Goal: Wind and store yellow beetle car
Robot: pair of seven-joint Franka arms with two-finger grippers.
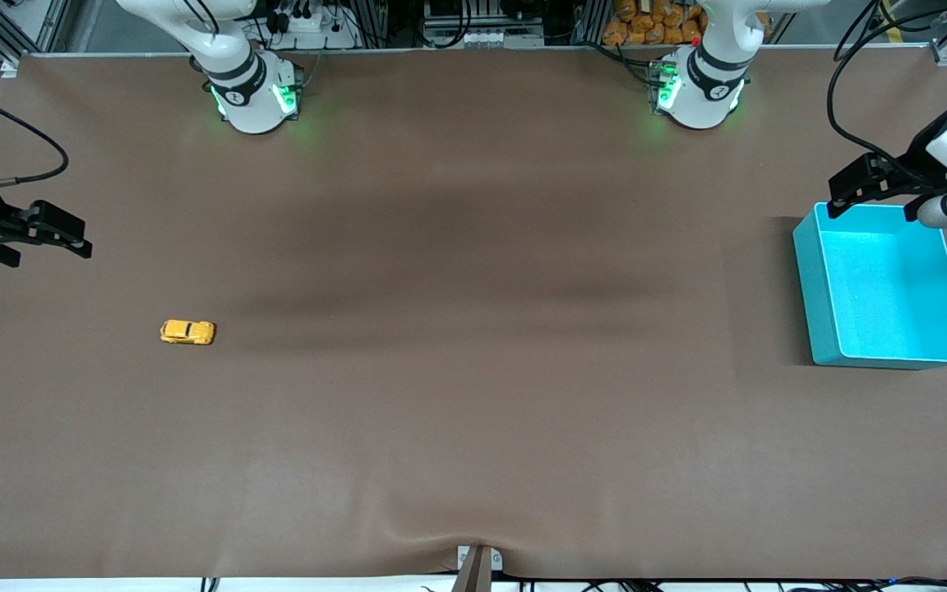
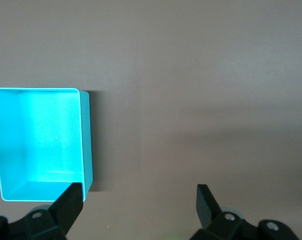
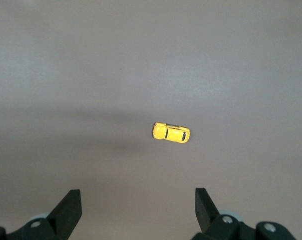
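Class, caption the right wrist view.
Open right gripper hovers above the yellow beetle car on the brown table.

Both arms run off the front view's edges; the teal bin [image 2: 85,140] is clipped in the left wrist view.

Yellow beetle car [image 3: 171,133] on brown table [image 3: 90,75]; right pincer [image 3: 138,210] spread wide, empty.

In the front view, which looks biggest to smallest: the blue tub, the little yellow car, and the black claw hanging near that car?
1. Teal bin, by far the largest.
2. Right gripper, open, up in the air at the right arm's end of the table; being raised toward the camera may enlarge it.
3. Yellow beetle car, smallest.
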